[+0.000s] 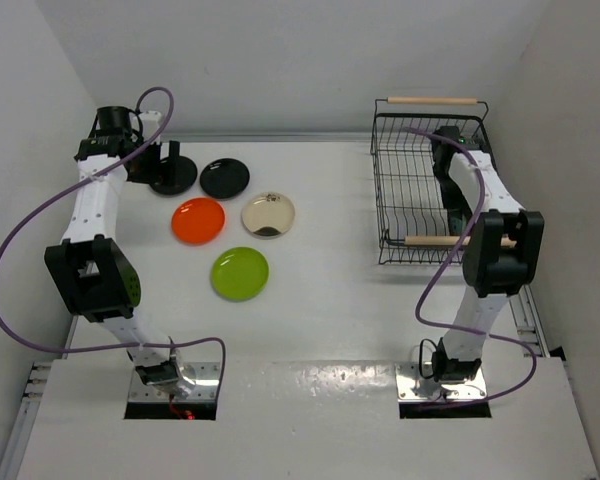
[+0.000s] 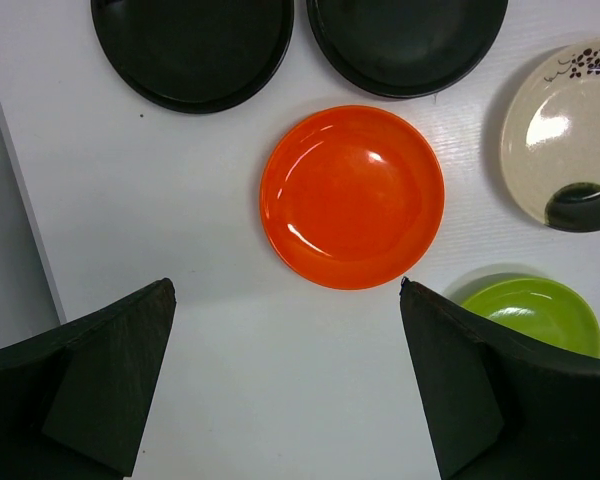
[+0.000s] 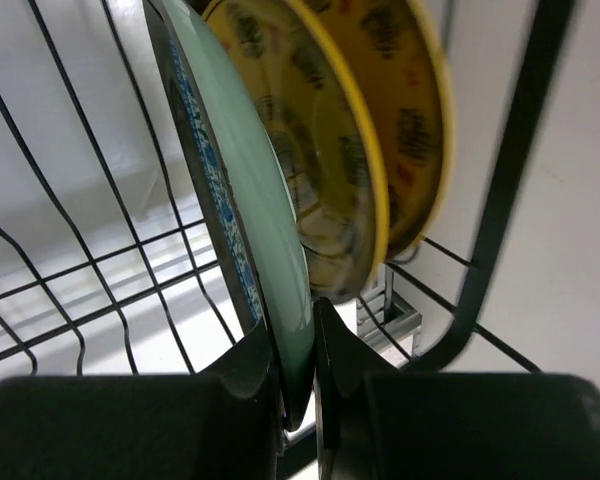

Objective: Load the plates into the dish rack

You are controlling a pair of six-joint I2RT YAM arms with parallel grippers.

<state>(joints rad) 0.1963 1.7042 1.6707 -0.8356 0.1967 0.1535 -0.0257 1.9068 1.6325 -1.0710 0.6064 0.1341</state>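
Currently your pale blue-grey patterned plate [image 3: 260,220] stands on edge inside the black wire dish rack [image 1: 382,190]. Its lower rim is pinched between the two fingers of your right end effector [image 3: 298,360], which is closed narrow on it. Just beside that plate, two brown-gold patterned plates [image 3: 315,170] also stand on edge, one close behind the other. Whether the blue-grey one touches the nearer of them cannot be told from the wrist view. The rack sits at the far right of the white worktop [image 1: 330,310], with a light wooden rod handle [image 1: 432,100] at its far end and another at its near end.

Well apart from the rack, on the left half of the worktop, five plates lie flat. Your left end effector [image 2: 286,300] hangs above the worktop there, fingers spread wide with nothing between them. The glossy orange-red round plate [image 2: 352,196] lies directly ahead of those fingers. Beyond it, two black round plates [image 2: 192,45] lie side by side, near each other but apart. To the right lie the cream round plate [image 2: 565,130] with a dark painted mark and, nearer, the lime green round plate [image 2: 535,312], partly hidden behind one finger.
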